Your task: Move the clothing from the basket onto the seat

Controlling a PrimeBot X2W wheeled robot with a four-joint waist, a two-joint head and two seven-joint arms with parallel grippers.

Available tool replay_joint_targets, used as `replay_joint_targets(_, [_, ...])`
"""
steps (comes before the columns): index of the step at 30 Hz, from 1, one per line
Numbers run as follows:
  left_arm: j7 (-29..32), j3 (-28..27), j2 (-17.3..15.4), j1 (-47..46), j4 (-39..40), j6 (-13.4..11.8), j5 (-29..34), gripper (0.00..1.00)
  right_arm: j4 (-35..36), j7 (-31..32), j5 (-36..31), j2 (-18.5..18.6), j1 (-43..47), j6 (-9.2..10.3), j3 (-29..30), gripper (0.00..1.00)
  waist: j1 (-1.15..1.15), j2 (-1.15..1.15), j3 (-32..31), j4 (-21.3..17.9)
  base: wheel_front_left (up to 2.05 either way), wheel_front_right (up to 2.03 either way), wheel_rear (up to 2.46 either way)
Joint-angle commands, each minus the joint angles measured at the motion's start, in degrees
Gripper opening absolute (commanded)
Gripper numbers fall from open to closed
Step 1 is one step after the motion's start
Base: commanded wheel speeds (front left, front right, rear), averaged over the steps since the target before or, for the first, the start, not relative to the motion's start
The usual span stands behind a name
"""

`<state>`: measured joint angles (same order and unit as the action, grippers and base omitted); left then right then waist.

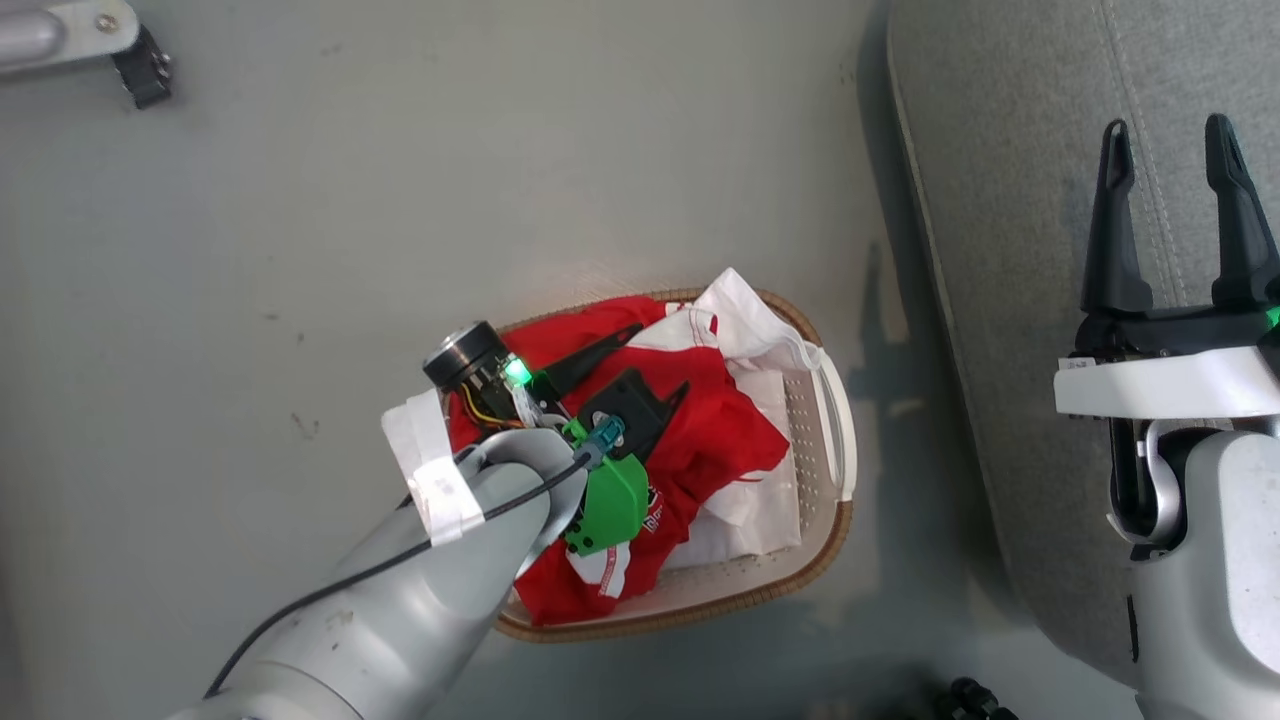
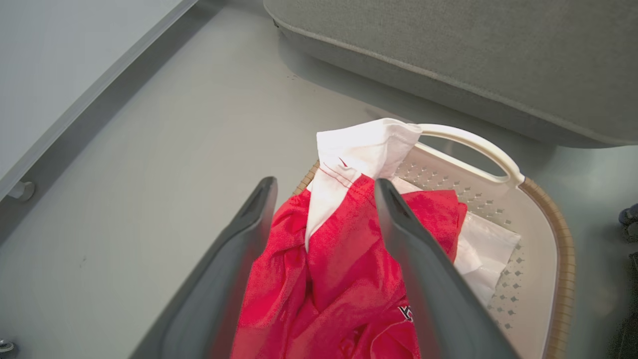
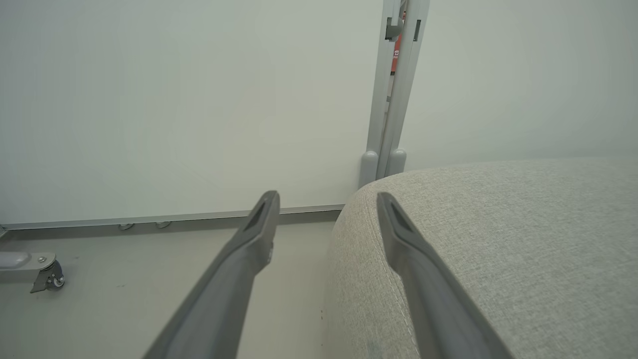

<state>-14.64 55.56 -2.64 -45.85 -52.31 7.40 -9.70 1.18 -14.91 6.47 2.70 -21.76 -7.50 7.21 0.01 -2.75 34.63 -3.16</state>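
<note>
Clothing (image 1: 720,440) fills basket (image 1: 800,570); left gripper (image 1: 640,375) hovers over it, wide open and empty, presumably to pinch; right gripper (image 1: 1168,140), likewise spread and empty, idles above seat (image 1: 1010,200).

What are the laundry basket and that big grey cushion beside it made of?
The basket looks like smooth white plastic, punched with small holes; its rim is a brown weave, perhaps rattan or imitation. The seat looks like matte grey woven fabric: thread texture and stitched seams show.
</note>
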Motion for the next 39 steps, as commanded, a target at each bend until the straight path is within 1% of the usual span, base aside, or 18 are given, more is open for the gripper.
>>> replay_joint_targets(1, [0.41, 1.73, -0.63, -2.59, -1.56, 0.17, -1.22, 1.00, 0.59, -0.16, 0.70, 0.09, -1.14, 0.02, -0.40, 1.00, -0.01, 0.00, 8.47, -5.13, 0.00, 0.00, 0.00])
replay_joint_targets(4, [0.89, 5.81, -1.03, -6.15, -4.67, 0.17, -4.30, 1.00, 1.27, -0.16, 1.61, 0.09, -2.31, 0.03, -1.02, 1.00, -0.01, 0.00, 11.07, -6.33, 0.00, 0.00, 0.00])
replay_joint_targets(7, [0.61, 8.16, -1.29, -8.78, -6.47, 0.18, -7.05, 1.00, 1.64, -0.16, 2.25, 0.08, -2.96, 0.02, -1.15, 1.00, -0.01, 0.00, 12.82, -7.09, 0.00, 0.00, 0.00])
replay_joint_targets(14, [0.01, 11.86, -1.56, -12.70, -9.25, 0.18, -11.24, 1.00, 2.13, -0.16, 3.10, 0.09, -3.74, 0.03, -1.31, 1.00, -0.01, 0.00, 15.22, -7.89, 0.00, 0.00, 0.00])
replay_joint_targets(20, [-0.15, 14.67, -1.27, -13.24, -10.42, 0.18, -13.62, 1.00, 1.82, -0.16, 3.35, 0.10, -4.38, 0.03, -1.63, 1.00, -0.01, 0.00, 15.73, -7.76, 0.00, 0.00, 0.00])
replay_joint_targets(21, [-0.18, 15.01, -1.20, -13.17, -10.53, 0.18, -13.87, 0.95, 1.78, -0.16, 3.41, 0.10, -4.42, 0.03, -1.71, 1.00, -0.01, 0.00, 15.74, -7.71, 0.00, 0.00, 0.00])
replay_joint_targets(22, [-0.21, 15.42, -1.15, -13.06, -10.64, 0.18, -14.16, 0.85, 1.73, -0.16, 3.46, 0.10, -4.45, 0.02, -1.81, 1.00, -0.01, 0.00, 15.76, -7.65, 0.00, 0.00, 0.00])
replay_joint_targets(24, [-0.26, 16.01, -1.06, -12.60, -10.97, 0.19, -14.75, 0.48, 1.60, -0.16, 3.48, 0.10, -4.51, 0.02, -2.03, 1.00, -0.01, 0.00, 15.70, -7.57, 0.00, 0.00, 0.00])
replay_joint_targets(25, [-0.28, 16.20, -1.02, -12.44, -11.11, 0.19, -14.93, 0.40, 1.56, -0.16, 3.49, 0.10, -4.51, 0.03, -2.11, 1.00, -0.01, 0.00, 15.64, -7.53, 0.00, 0.00, 0.00])
replay_joint_targets(27, [-0.32, 16.60, -0.93, -12.14, -11.43, 0.19, -15.36, 0.16, 1.40, -0.16, 3.48, 0.11, -4.38, 0.03, -2.26, 1.00, -0.01, 0.00, 15.33, -7.42, 0.00, 0.00, 0.00])
replay_joint_targets(28, [-0.37, 16.75, -0.88, -11.94, -11.58, 0.19, -15.54, 0.00, 1.32, -0.16, 3.41, 0.11, -4.24, 0.03, -2.22, 1.00, -0.01, 0.00, 15.02, -7.28, 0.00, 0.00, 0.00])
replay_joint_targets(32, [-0.55, 17.11, -0.76, -10.82, -11.31, 0.19, -16.45, 0.00, 0.82, -0.16, 2.98, 0.11, -3.35, 0.03, -1.98, 1.00, -0.01, 0.00, 13.38, -6.46, 0.00, 0.00, 0.00])
replay_joint_targets(35, [-0.60, 16.33, -0.72, -10.33, -10.75, 0.19, -17.32, 0.00, 0.31, -0.16, 2.37, 0.12, -2.79, 0.03, -1.94, 1.00, -0.01, 0.00, 11.57, -5.50, 0.00, 0.00, 0.00])
replay_joint_targets(37, [-0.61, 15.45, -1.03, -9.90, -8.69, -0.13, -17.11, 0.00, -0.34, -0.16, 2.04, 0.13, -2.17, 0.03, -1.75, 1.00, -0.01, 0.00, 10.05, -4.72, 0.00, 0.00, 0.00])
replay_joint_targets(39, [-0.57, 14.32, -2.20, -9.07, -6.03, -1.01, -16.55, 0.00, -0.96, -0.16, 1.67, 0.12, -1.72, 0.03, -1.45, 1.00, -0.01, 0.00, 8.20, -3.84, 0.00, 0.00, 0.00])
